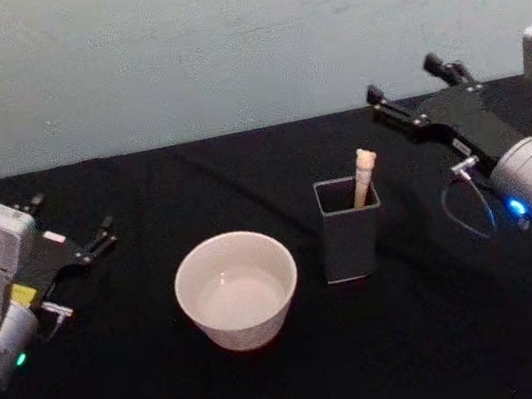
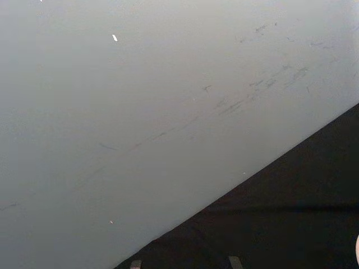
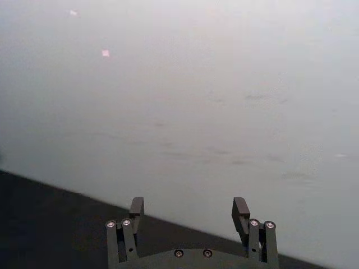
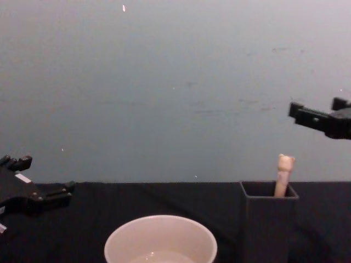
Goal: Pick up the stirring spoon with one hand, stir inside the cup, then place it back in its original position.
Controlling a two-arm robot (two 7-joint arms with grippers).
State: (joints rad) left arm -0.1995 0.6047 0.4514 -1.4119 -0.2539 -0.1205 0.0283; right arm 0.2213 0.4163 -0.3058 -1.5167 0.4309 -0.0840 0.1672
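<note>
Stirring spoon [image 1: 365, 176], slim cream stick with a tiny bear head, stands in the tall dark square holder [image 1: 350, 229].
The right hand [image 1: 409, 94], fingers spread wide, hangs above and beyond the holder; a crooked grab could tip the holder toward the round cream cup [image 1: 237, 289] beside it on the black worktop [image 1: 449, 332].
</note>
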